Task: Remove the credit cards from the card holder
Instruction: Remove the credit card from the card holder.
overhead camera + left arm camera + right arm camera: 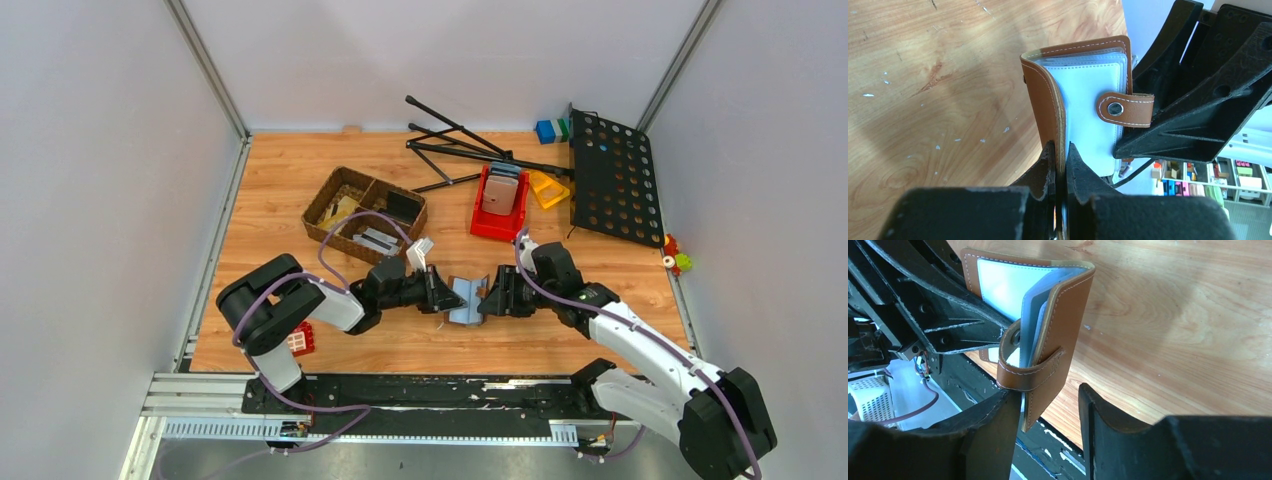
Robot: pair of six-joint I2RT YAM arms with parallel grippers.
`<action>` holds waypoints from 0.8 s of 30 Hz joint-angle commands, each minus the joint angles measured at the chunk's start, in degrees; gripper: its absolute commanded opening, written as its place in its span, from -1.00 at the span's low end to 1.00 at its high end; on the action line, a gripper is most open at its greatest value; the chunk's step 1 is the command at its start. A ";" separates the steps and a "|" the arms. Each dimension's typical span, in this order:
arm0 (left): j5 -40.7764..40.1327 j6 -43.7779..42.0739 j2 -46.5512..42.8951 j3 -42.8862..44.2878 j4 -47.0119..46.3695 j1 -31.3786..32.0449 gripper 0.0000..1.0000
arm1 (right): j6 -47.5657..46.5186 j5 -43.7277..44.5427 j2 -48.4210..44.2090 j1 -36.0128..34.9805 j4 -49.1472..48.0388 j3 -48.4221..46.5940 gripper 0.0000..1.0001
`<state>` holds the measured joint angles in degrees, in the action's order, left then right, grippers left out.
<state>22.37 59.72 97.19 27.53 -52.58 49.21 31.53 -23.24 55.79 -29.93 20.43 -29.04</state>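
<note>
- Wooden worktop (280, 190): the card holder (466, 300) is near the middle of its near edge.
- Left pincer (1060, 156): closed tight on one brown cover.
- Right pincer (1050, 402): fingers apart, the other cover between them, not clamped.
- Card holder: half open, pale sleeves showing.
- Tab clasp (1125, 107): undone.

My left arm (335, 308) and right arm (640, 345) are white-shelled with black joints. Purple cables (335, 245) trail both; left tool (1058, 156) and right tool (1050, 407) are scuffed black plastic.
</note>
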 commanded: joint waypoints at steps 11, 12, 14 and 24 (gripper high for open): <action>0.34 -1.08 2.03 2.44 -3.31 1.90 -1.00 | -2.80 5.70 1.18 -0.10 1.94 -0.41 -0.16; 0.19 -1.26 1.97 2.43 -3.06 1.94 -1.00 | -3.04 6.13 1.24 -0.11 2.39 -0.53 -0.24; -0.19 -1.59 1.93 2.56 -2.31 2.00 -1.00 | -3.44 6.89 1.57 -0.07 3.36 -0.80 -0.40; -0.53 -2.33 2.60 3.52 -1.17 2.85 -1.00 | -3.30 4.32 3.53 -0.12 0.81 0.10 -0.57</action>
<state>20.82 58.41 99.46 28.58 -50.78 50.89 29.19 -18.55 58.35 -29.93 24.10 -28.99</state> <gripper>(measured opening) 0.087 0.223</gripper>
